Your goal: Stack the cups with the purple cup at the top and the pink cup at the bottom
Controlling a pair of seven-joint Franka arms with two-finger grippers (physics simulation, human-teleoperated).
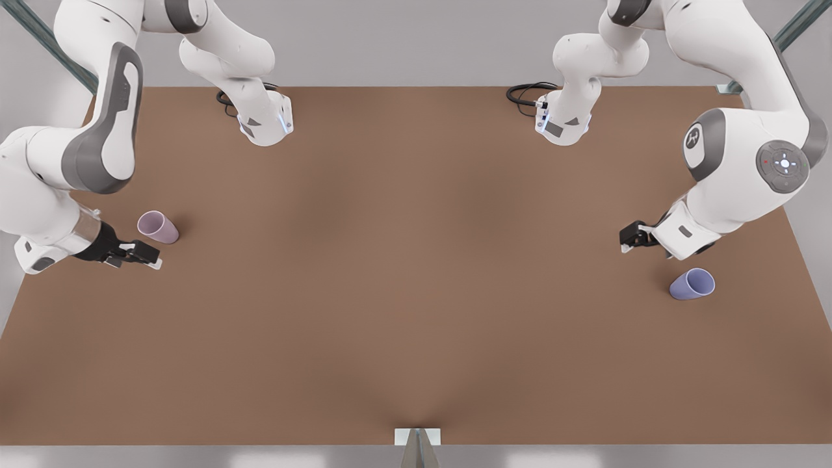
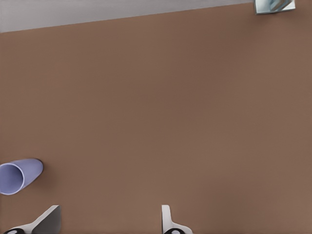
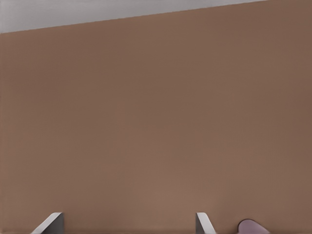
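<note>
The pink cup [image 1: 158, 227] rests on the brown table [image 1: 416, 273] at the front view's left, its open mouth showing. My right gripper [image 1: 146, 257] hovers just in front of it, open and empty; in the right wrist view its fingertips [image 3: 204, 223] frame bare table, with the pink cup [image 3: 251, 227] just beside one finger. The purple cup [image 1: 692, 284] sits at the front view's right. My left gripper [image 1: 627, 242] is open and empty a short way behind it and toward the table's middle. The left wrist view has the purple cup [image 2: 19, 176] off to one side of the left gripper [image 2: 109, 224].
Both arm bases [image 1: 266, 123] [image 1: 564, 123] stand at the table's far edge with black cables [image 1: 526, 94] beside them. A small metal bracket [image 1: 417, 437] sits at the middle of the near edge. Wide bare table lies between the two cups.
</note>
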